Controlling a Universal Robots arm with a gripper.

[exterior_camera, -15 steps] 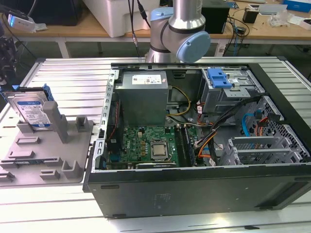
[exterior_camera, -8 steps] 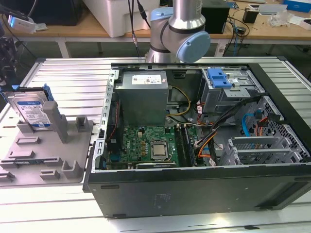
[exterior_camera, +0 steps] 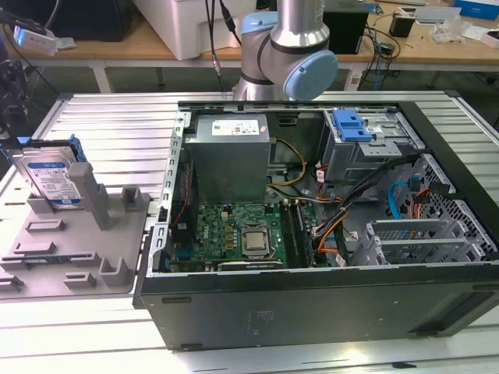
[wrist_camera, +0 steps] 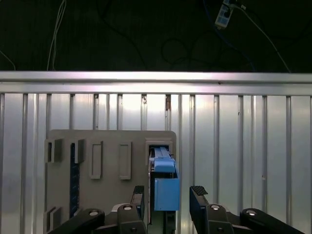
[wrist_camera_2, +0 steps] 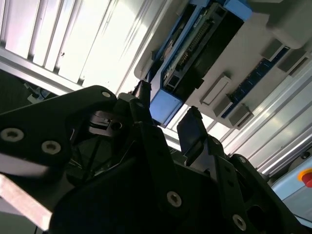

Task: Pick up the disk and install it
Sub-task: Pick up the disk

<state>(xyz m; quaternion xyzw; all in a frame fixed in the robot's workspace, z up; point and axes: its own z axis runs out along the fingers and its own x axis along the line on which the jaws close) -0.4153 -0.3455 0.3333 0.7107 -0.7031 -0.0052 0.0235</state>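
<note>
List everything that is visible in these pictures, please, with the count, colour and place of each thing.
table: one, silver, slatted, under everything.
computer case: one, black, open, mid-table.
power supply: one, grey, inside the case.
motherboard: one, green, inside the case.
drive cage: one, grey, inside the case, blue latch piece on top.
fixture: one, grey, beside the case at the exterior view's left.
disk: one, silver with blue carrier, upright in the fixture.
arm: one, silver and light blue, behind the case.
end effector: one, black, open, the disk's carrier seen between its fingers.
</note>
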